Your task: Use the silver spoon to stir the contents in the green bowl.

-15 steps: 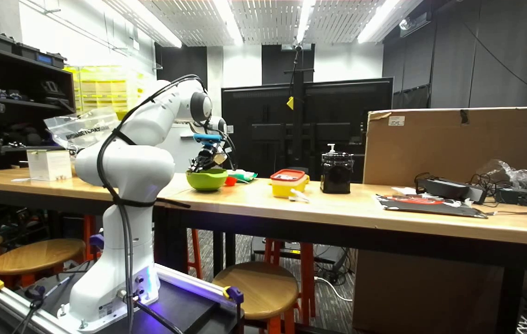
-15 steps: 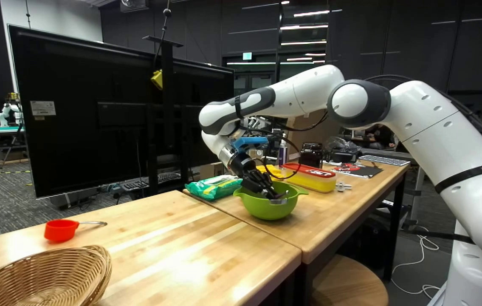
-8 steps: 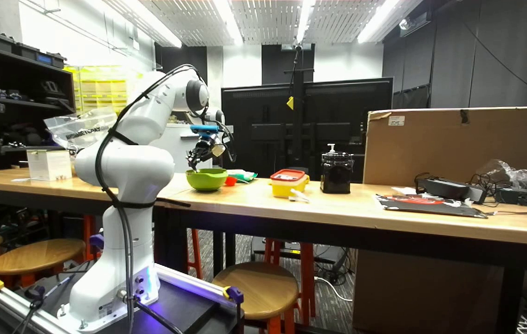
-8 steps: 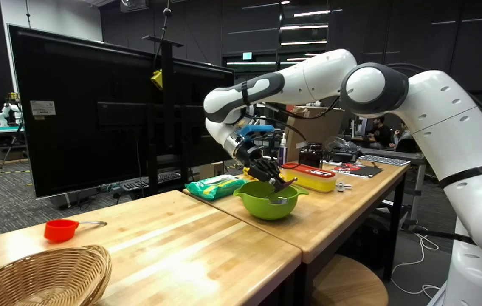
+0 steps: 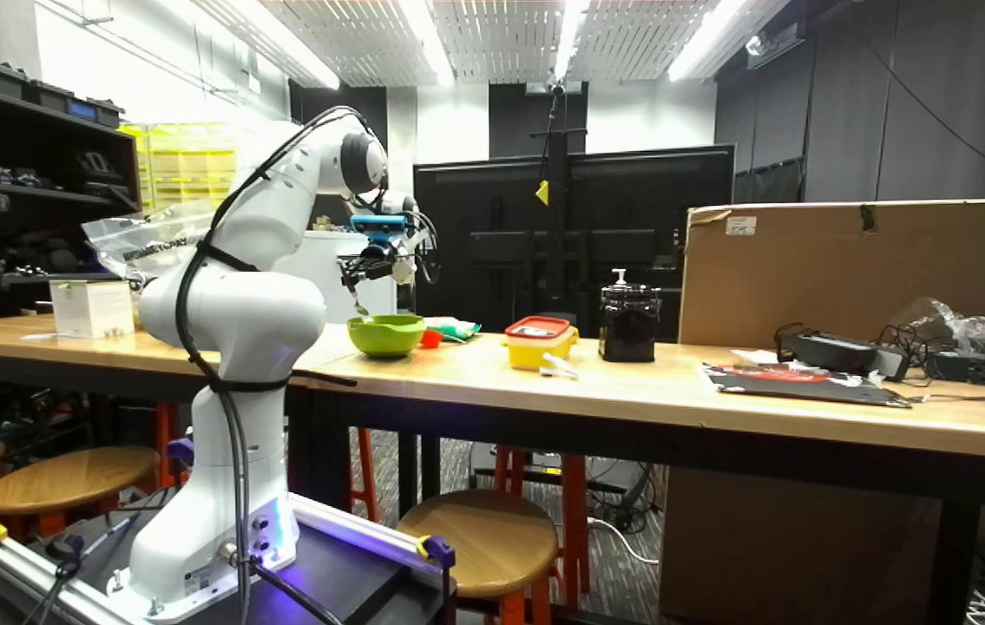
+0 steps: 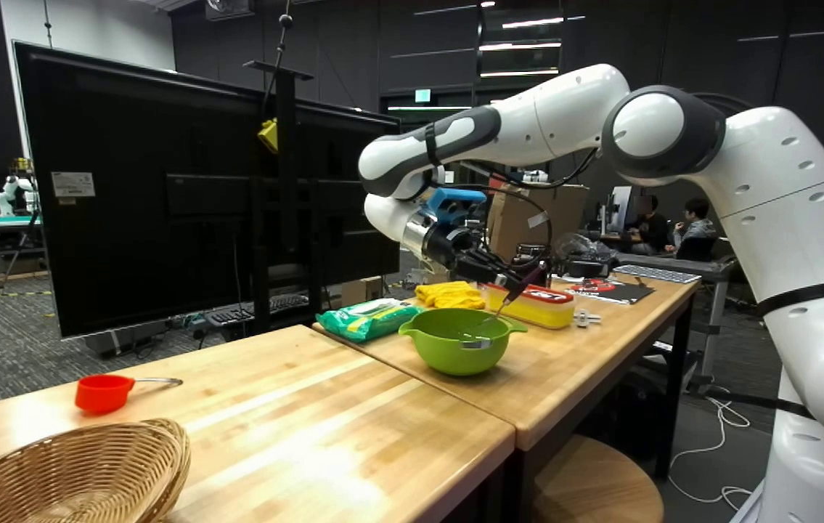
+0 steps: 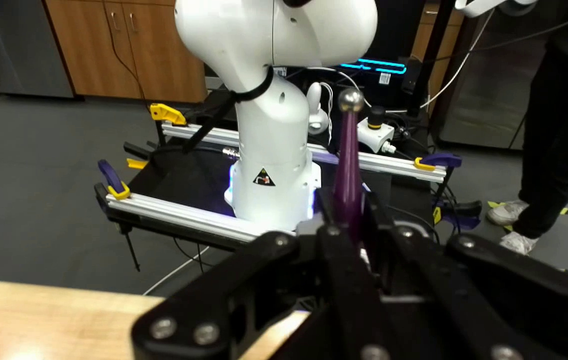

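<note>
While the gripper (image 6: 517, 280) hangs above the counter (image 6: 324, 450), its fingers (image 7: 376, 215) pinch a silver spoon (image 7: 348, 167) by the purple handle, which ends at the top in a round silver knob. The spoon is tilted, its thin metal part running down to the green bowl (image 6: 459, 357), where the lower end meets the bowl's outline at the rim in both exterior views; whether it dips inside or hangs just over the edge, I cannot tell. The bowl stands upright on the counter near the seam between two tops, with a lip jutting out on either side. What lies inside is too small to make out. Near it lie a green plastic packet (image 6: 368, 319), a crumpled yellow bundle (image 6: 450, 295) and a yellow tub (image 6: 542, 316) with a red lid, and just beside the tub sits a small white object (image 6: 586, 318). Past the tub stands a black jar (image 5: 628, 330). Well apart from the bowl, a red measuring cup (image 6: 103, 394) rests on the counter with its thin handle out to one side, and in an exterior view a wicker basket (image 6: 107, 450) stands near it. A large black screen (image 6: 128, 254) stands behind the counter. In the wrist view, the robot's white base (image 7: 268, 200) shows beyond the fingers, and the dark-trousered legs (image 7: 551, 165) of a person show off to one side.
</note>
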Controlling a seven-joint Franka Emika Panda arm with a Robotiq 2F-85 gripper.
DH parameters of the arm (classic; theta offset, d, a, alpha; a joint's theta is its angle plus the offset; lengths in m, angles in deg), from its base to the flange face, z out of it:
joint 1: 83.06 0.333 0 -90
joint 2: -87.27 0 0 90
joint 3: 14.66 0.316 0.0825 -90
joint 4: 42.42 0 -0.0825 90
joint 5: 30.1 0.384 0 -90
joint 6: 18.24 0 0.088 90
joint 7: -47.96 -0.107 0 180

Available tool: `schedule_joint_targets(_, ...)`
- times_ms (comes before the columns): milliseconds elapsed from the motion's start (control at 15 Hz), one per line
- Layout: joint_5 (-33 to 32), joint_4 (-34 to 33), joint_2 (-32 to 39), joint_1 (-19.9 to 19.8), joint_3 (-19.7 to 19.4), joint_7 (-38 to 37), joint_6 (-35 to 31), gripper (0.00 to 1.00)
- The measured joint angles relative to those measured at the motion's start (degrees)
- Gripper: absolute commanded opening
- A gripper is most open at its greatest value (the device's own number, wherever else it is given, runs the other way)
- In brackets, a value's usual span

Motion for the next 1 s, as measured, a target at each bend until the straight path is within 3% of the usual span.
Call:
schedule_joint_targets(467, 0.00, 2.04, 0.04, -0.55, -0.49, 0.38, 5.65, 0.04)
schedule_joint_targets(1000, -0.51, 2.40, 1.66, -1.40, -0.50, 3.15, 6.13, 0.04)
